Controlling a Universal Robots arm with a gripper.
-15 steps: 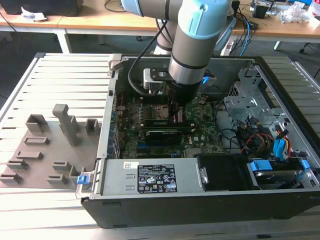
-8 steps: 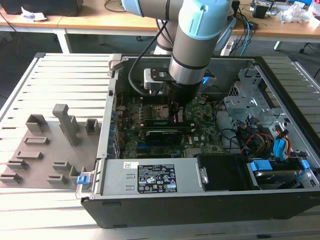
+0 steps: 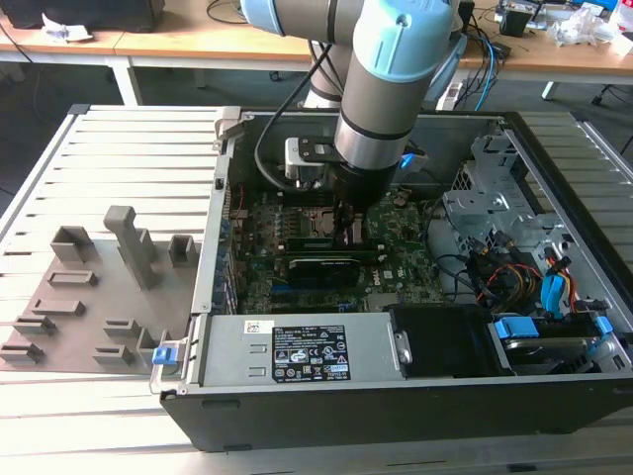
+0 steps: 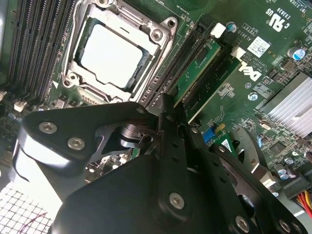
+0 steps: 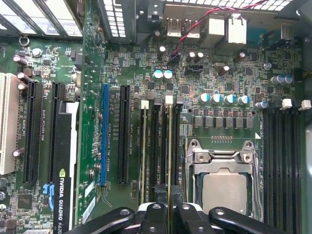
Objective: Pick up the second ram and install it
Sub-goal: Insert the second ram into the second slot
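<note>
Second ram (image 5: 169,161) is standing on edge in its slot beside the CPU socket (image 5: 224,183), fingers (image 5: 184,210) pinched around its middle, so we are pressing straight down, keeping it square to the slot.

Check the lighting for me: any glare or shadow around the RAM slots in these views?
Second wrist view: strong glare whitens the CPU lid and the heatsink fins; the gripper is a dark mass, while the second ram is evenly lit. First wrist view: even light on the slots, with the grille washed out. Exterior view: the arm shades the motherboard.
</note>
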